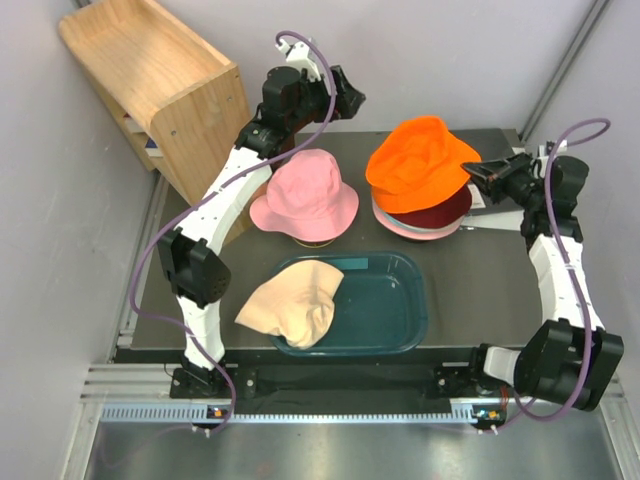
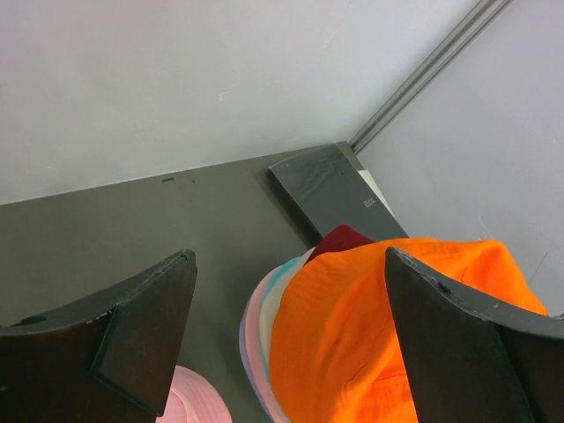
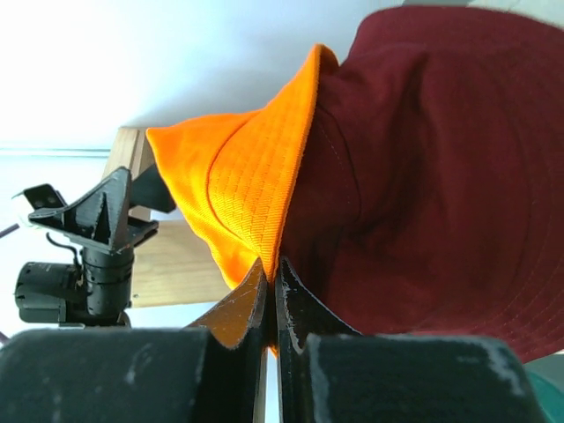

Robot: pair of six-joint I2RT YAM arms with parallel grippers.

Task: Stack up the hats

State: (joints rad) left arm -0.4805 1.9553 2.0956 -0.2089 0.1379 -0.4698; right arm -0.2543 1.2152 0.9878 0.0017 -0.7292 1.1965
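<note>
An orange hat (image 1: 420, 155) lies on top of a stack with a maroon hat (image 1: 440, 212) and pale brims under it, at the back right of the table. My right gripper (image 1: 473, 172) is shut on the orange hat's brim (image 3: 264, 211) at the stack's right side, with the maroon hat (image 3: 423, 159) beside it. A pink hat (image 1: 305, 195) sits on a stand at the middle back. A peach hat (image 1: 292, 303) lies over the left edge of the teal tub (image 1: 385, 305). My left gripper (image 1: 350, 97) is open and empty, high above the table behind the stack; its view shows the orange hat (image 2: 370, 344).
A wooden shelf unit (image 1: 160, 85) stands at the back left. A flat dark box (image 2: 330, 189) lies on the table behind the hat stack, near the back right corner. The walls close in on three sides.
</note>
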